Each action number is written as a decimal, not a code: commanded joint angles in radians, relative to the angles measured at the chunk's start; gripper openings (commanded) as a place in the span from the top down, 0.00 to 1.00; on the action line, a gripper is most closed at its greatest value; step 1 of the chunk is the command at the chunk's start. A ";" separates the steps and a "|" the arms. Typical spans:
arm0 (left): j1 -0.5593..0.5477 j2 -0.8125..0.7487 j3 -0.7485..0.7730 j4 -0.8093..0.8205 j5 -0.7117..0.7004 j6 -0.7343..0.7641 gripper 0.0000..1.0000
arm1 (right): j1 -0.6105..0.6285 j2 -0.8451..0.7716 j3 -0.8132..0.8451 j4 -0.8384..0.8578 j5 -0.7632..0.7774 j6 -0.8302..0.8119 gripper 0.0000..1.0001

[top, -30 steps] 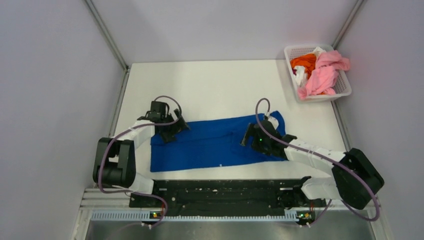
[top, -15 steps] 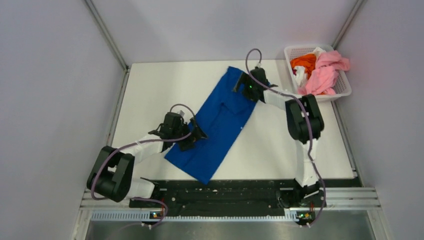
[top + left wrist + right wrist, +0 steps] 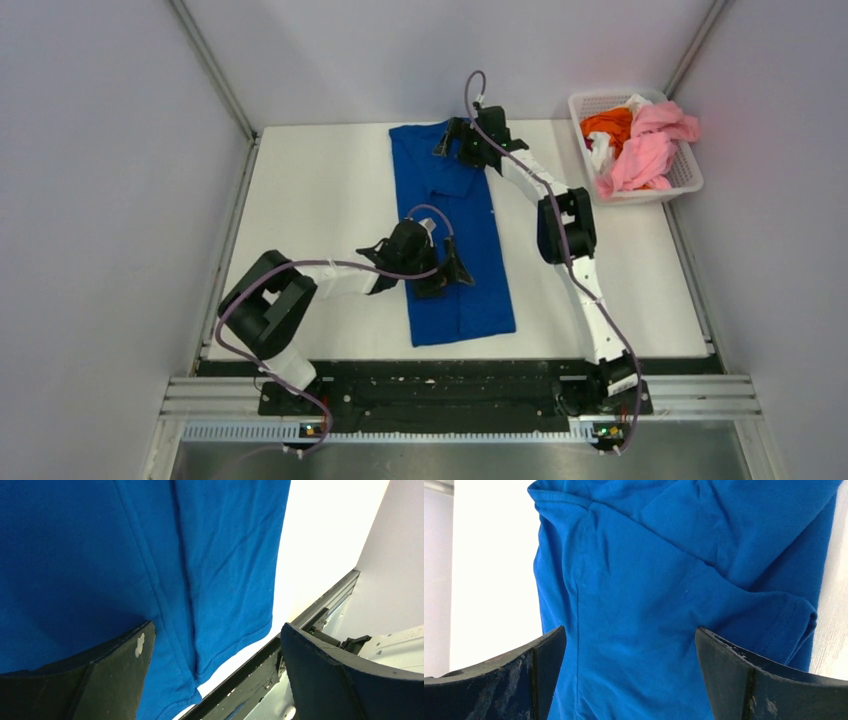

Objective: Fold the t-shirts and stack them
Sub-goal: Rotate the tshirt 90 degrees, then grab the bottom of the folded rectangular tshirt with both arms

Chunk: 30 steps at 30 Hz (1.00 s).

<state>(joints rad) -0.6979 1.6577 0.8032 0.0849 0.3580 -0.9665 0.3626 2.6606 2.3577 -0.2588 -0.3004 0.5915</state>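
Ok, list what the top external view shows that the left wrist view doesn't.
Only top external: the whole blue t-shirt as a long strip, the right end effector at its far end, and the basket holding the pink shirt and orange shirt. Only left wrist: the stitched hem and a lengthwise fold line close up. Both: the open left end effector over the shirt, the white table.

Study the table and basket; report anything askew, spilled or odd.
The pink t-shirt spills over the white basket at its right rim instead of lying inside. The folded blue t-shirt lies slightly slanted on the table.
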 commanded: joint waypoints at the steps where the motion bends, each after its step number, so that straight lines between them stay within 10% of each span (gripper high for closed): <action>1: -0.003 -0.100 0.010 -0.068 -0.076 0.047 0.01 | 0.018 -0.110 0.021 -0.093 0.022 -0.120 0.01; 8: -0.009 -0.260 0.024 -0.231 -0.098 0.149 0.01 | 0.018 -0.469 -0.261 -0.079 0.103 -0.207 0.01; 17: -0.029 -0.502 -0.172 -0.437 -0.157 0.139 0.01 | 0.022 -1.068 -1.098 0.038 0.240 -0.140 0.01; 22: -0.034 -0.551 -0.295 -0.384 -0.086 0.090 0.11 | 0.034 -1.353 -1.491 0.106 0.261 -0.011 0.01; 30: -0.035 -0.490 -0.366 -0.286 -0.047 0.055 0.39 | 0.033 -1.520 -1.674 0.056 0.249 0.050 0.01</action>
<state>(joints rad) -0.7284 1.1423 0.4477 -0.2943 0.2813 -0.8886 0.3847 1.2293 0.7113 -0.2428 -0.0570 0.5884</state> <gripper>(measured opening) 0.659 0.986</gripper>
